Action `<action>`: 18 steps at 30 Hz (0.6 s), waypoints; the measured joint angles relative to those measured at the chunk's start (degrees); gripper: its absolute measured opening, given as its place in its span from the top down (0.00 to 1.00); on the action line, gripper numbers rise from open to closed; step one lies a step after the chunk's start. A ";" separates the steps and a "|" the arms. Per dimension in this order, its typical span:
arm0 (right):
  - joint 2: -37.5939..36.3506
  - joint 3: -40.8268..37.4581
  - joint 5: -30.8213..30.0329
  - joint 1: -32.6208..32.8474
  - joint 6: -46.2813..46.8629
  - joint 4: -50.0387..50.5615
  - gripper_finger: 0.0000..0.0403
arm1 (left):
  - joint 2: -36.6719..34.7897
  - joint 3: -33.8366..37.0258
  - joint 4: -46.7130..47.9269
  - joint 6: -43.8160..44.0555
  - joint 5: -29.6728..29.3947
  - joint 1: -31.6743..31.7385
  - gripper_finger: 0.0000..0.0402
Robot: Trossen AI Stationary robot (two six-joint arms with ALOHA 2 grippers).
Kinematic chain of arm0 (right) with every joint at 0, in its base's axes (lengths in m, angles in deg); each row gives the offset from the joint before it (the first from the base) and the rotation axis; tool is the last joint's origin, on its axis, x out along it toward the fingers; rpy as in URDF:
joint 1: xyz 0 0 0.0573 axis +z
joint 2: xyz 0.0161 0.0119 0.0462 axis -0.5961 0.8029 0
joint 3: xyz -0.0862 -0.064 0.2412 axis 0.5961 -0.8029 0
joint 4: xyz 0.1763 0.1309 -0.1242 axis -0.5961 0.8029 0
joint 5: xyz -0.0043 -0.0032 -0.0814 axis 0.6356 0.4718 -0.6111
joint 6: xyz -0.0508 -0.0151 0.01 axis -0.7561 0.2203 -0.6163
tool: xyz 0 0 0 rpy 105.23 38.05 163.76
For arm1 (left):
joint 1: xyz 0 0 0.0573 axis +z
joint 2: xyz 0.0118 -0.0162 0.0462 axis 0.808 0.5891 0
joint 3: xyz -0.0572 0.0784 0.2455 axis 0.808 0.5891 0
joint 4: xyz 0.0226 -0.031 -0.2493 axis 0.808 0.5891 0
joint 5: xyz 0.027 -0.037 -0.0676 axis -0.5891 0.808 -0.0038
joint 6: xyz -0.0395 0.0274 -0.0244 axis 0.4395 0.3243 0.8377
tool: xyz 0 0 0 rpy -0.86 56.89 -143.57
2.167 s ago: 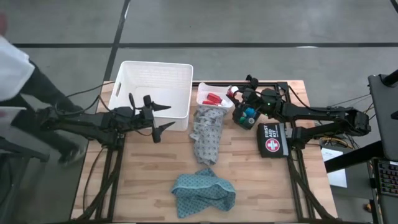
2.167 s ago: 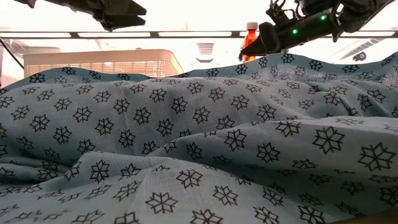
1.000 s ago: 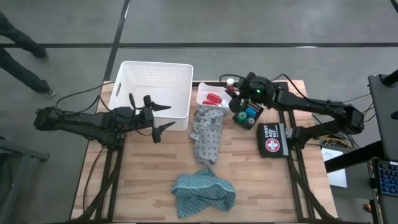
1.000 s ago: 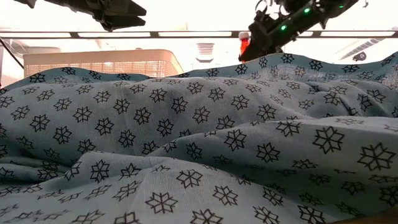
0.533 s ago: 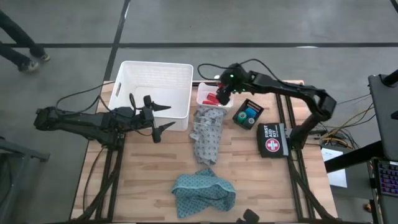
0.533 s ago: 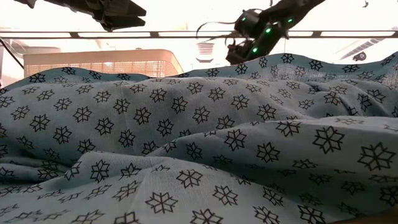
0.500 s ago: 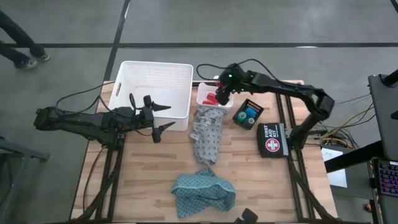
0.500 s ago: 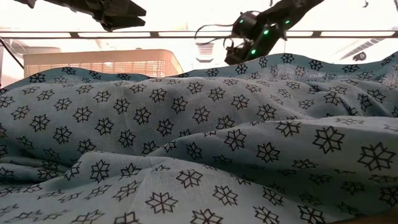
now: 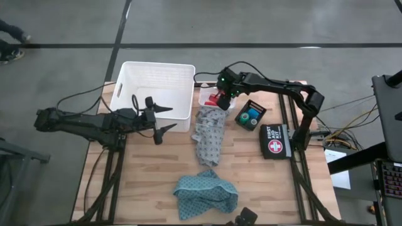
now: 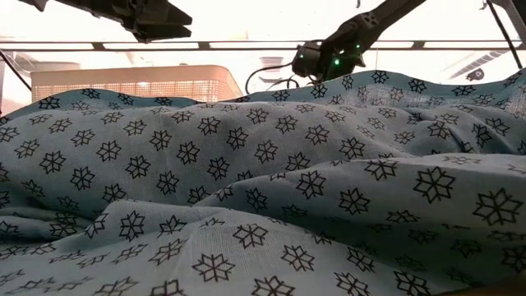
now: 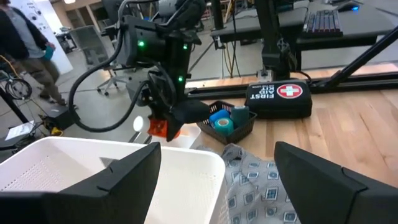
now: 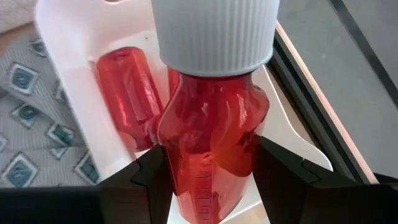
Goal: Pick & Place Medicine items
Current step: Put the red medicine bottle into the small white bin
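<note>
My right gripper (image 9: 221, 95) hangs over the small white tray (image 9: 202, 94) at the table's far side, shut on a red bottle with a white cap (image 12: 211, 124). Two more red bottles (image 12: 127, 84) lie flat in that tray. A blue container (image 11: 219, 119) and a green one (image 11: 240, 114) stand in a black tray (image 9: 251, 115) to its right. My left gripper (image 9: 173, 118) waits open in the air beside the white basket (image 9: 154, 78), holding nothing. My right gripper pinches the bottle's red body (image 12: 205, 177) between its two fingers (image 12: 146, 177), below the bulge under the cap. The fingers come slanting down from the table's right. The bottle is lifted clear above the small white tray, tilted with its cap (image 12: 214, 34) leaning toward the wrist.
A grey patterned cloth (image 9: 209, 135) lies just near of the small tray, and a teal patterned cloth (image 9: 206, 194) lies toward the near edge. The black first-aid pouch (image 9: 275, 141) sits at the right. Bare wood shows at the near left.
My right gripper has carried the red bottle from above the black tray toward the table's left and down, tipping its fingers steeply downward, and now hangs over the small white tray. The bottle has stayed in the hold and tilted with it.
</note>
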 joint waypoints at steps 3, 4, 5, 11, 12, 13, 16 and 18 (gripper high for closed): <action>0.63 -0.40 0.04 -0.40 1.76 0.19 0.55 | 0.00 0.00 1.36 0.00 0.00 0.00 0.22; 0.97 -0.46 0.01 -0.39 2.40 0.34 0.55 | 0.00 0.00 1.74 0.00 0.00 0.01 0.22; 1.31 -0.46 0.00 -0.40 2.59 0.11 0.55 | 0.00 0.00 2.16 -0.01 0.00 0.00 0.21; 3.25 -0.55 0.00 -0.42 2.56 0.18 0.55 | 0.00 0.00 4.86 0.00 0.00 0.01 0.22; 3.41 -0.57 0.04 -0.44 2.58 0.16 0.55 | 0.00 0.00 5.31 0.00 0.00 0.01 0.22; 3.55 -0.60 0.20 -0.49 2.58 0.27 0.55 | 0.00 0.00 5.71 0.00 0.00 0.00 0.22; 4.20 -0.61 0.25 -0.47 2.58 0.32 0.55 | 0.00 0.00 6.61 0.00 0.00 0.01 0.21; 4.80 -0.65 0.43 -0.45 2.58 0.43 0.55 | -0.02 0.00 7.44 0.02 0.00 0.00 0.21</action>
